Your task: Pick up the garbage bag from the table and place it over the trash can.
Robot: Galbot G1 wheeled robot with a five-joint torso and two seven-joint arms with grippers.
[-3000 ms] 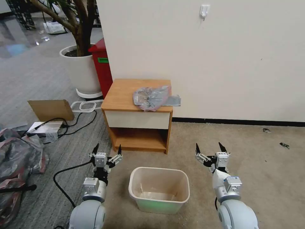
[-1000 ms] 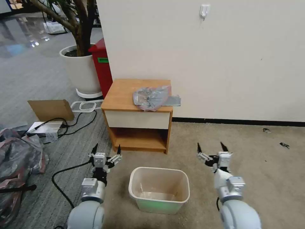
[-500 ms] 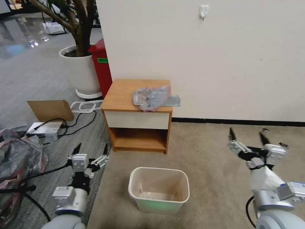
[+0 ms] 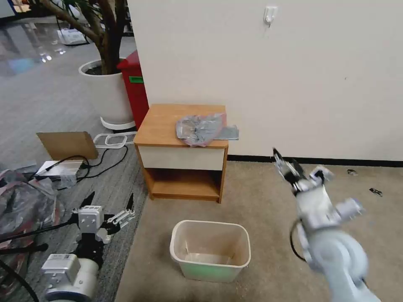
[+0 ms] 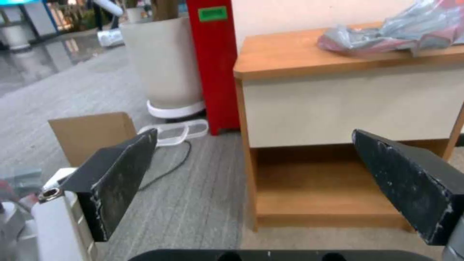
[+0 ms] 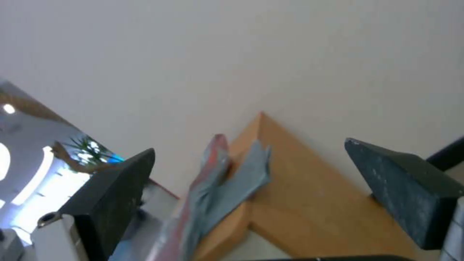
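Right gripper (image 4: 286, 167) motion-blurred in head view

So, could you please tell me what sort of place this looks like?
Probably an office or lab corner staged as a bedroom: a small orange-brown wooden nightstand against a plain wall, grey carpet tiles, and a big white pot holding a tree.

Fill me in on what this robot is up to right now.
The garbage bag lies crumpled on the nightstand, one end hanging over the right edge; nothing holds it. The right gripper, open, is raised toward the nightstand's right side. The left gripper, also open, is raised beside the empty trash can on the floor.
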